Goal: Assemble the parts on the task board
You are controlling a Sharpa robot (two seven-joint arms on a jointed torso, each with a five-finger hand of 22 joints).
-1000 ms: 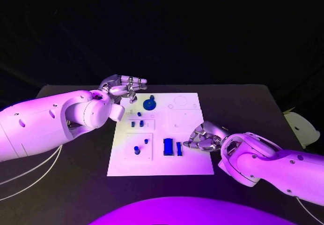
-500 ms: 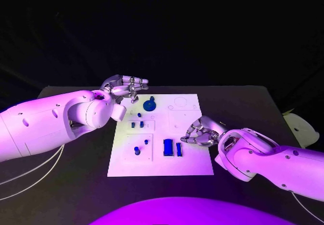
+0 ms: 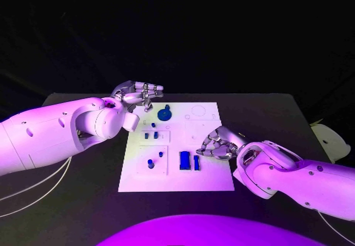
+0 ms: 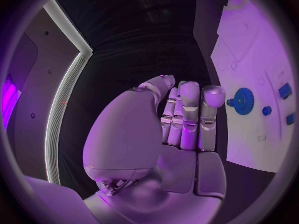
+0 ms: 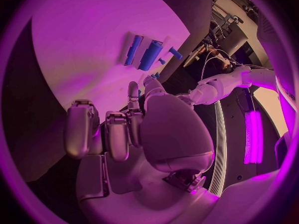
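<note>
Lying on the dark surface (image 3: 281, 113), the white board (image 3: 211, 177) carries the blue parts. Nearest the robot, two blue bars (image 3: 184, 160) lie side by side in the board's near half, with a small peg (image 3: 150, 164) in a square recess to their left. The right robot hand (image 3: 217, 145) hovers over the board's right part, just beyond and to the right of the bars, apart from them; its fingers (image 5: 118, 134) are curled inward with nothing in them. Farther on, small blue pieces (image 3: 151, 136) sit in a second recess. Beyond these, a round blue gear (image 3: 163, 114) lies near the far left corner. The left robot hand (image 3: 137, 95) hangs at that corner, just left of the gear and apart from it, fingers (image 4: 189, 115) curled together, empty.
</note>
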